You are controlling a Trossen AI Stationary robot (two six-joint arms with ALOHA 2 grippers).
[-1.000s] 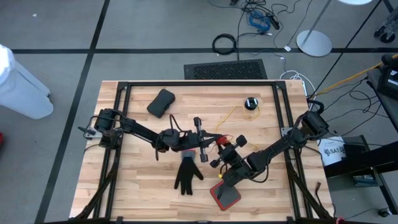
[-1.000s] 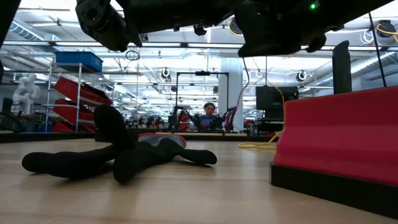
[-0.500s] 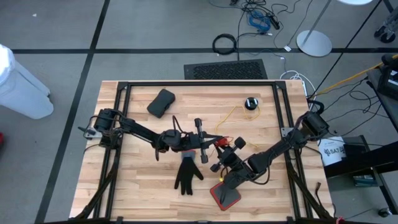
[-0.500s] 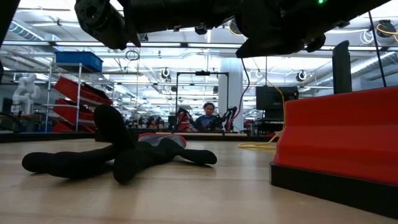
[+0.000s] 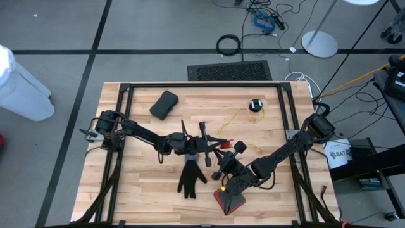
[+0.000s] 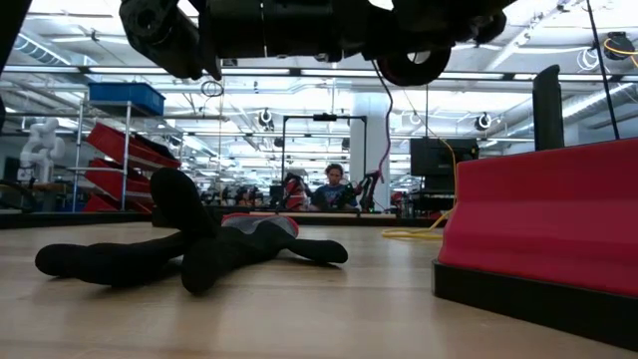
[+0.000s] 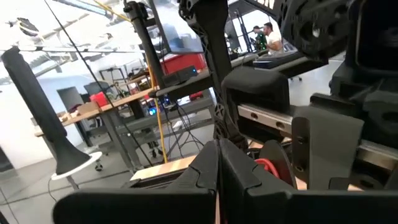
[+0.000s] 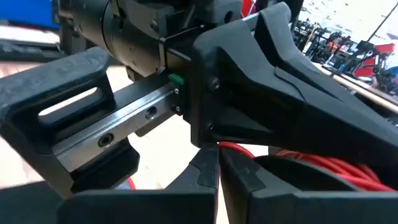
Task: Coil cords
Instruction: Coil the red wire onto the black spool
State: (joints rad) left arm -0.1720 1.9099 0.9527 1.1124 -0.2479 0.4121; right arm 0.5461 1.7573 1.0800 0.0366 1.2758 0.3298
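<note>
Yellow thin cord (image 5: 235, 116) runs across your wooden slatted table (image 5: 139, 183) from the small black round puck (image 5: 255, 105) near the far edge down toward the middle, where your two grippers meet nose to nose above the boards. Your left gripper (image 5: 215, 147) has its dark fingers (image 7: 219, 163) pressed flat together, and your right gripper (image 5: 219, 154) shows the same in its wrist view, fingers (image 8: 217, 163) closed with no gap; red cord is pinched between the right pair, but you cannot tell from any view whether cord is pinched between the left pair. A bundle of red cord (image 8: 298, 160) sits just beyond the right fingertips, at the left gripper's fingertips. Below the grippers, a black fabric glove (image 5: 190, 177) lies flat on the wood, beside a red rectangular tray with a black base (image 5: 229, 199). A dark soft pouch (image 5: 164, 104) rests well apart, toward the far left.
</note>
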